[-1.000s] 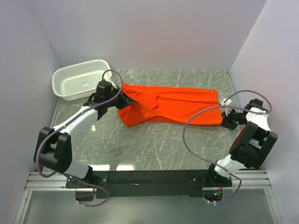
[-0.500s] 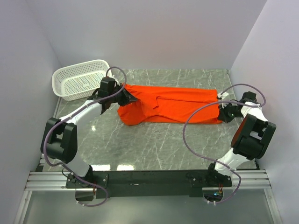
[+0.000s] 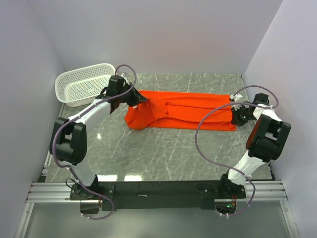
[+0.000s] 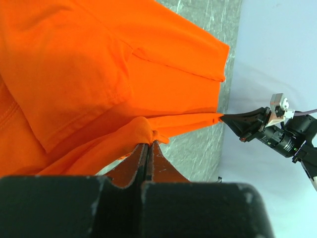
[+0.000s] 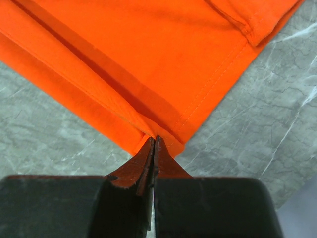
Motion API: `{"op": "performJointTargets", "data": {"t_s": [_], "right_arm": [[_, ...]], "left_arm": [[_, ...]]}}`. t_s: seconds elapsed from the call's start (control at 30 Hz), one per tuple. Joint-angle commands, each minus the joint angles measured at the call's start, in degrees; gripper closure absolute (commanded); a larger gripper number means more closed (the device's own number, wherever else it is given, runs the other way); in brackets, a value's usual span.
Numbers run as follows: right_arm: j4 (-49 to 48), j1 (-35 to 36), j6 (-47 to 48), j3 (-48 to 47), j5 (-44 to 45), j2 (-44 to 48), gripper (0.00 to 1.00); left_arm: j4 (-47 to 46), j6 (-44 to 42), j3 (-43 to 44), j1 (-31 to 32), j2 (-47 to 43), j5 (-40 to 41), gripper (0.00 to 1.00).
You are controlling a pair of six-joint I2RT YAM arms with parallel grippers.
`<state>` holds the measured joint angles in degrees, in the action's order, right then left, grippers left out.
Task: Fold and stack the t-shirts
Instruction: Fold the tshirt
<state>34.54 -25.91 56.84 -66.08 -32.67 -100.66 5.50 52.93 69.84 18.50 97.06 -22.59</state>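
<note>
The left gripper [image 3: 135, 98] is pinched shut on the left end of the orange-red t-shirt [image 3: 183, 111] in the top view. The right gripper [image 3: 236, 117] is clamped on its right end. The t-shirt stretches as a long folded band across the far half of the marble table [image 3: 168, 153], and a white perforated basket [image 3: 81, 85] sits in the far left corner.

In the left wrist view, the closed fingers [image 4: 141, 156] bunch a fold of cloth at their tips, and a cloth edge runs to the right gripper [image 4: 223, 118].

In the right wrist view, the 2 fingers [image 5: 144, 156] meet on the shirt's hemmed corner.
</note>
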Motion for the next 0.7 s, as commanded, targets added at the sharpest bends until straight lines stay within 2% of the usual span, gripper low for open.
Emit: {"op": "performJointTargets", "data": {"t_s": [0.0,0.37,0.67], "right_arm": [[-2.9,0.6,-2.3,-2.4,1.2,-0.7,1.00],[-7.6,2.3,-6.6,-2.2,3.6,-1.6,1.00],[-7.6,3.5,-7.2,-3.1,4.3,-2.9,1.00]], "left_arm": [[0.4,-2.1,3.7,-0.3,1.3,-1.4,0.99],[1.3,-2.7,6.8,-0.7,3.8,-1.5,1.00],[2.0,-3.4,8.9,-0.8,5.5,-1.8,1.00]]}}
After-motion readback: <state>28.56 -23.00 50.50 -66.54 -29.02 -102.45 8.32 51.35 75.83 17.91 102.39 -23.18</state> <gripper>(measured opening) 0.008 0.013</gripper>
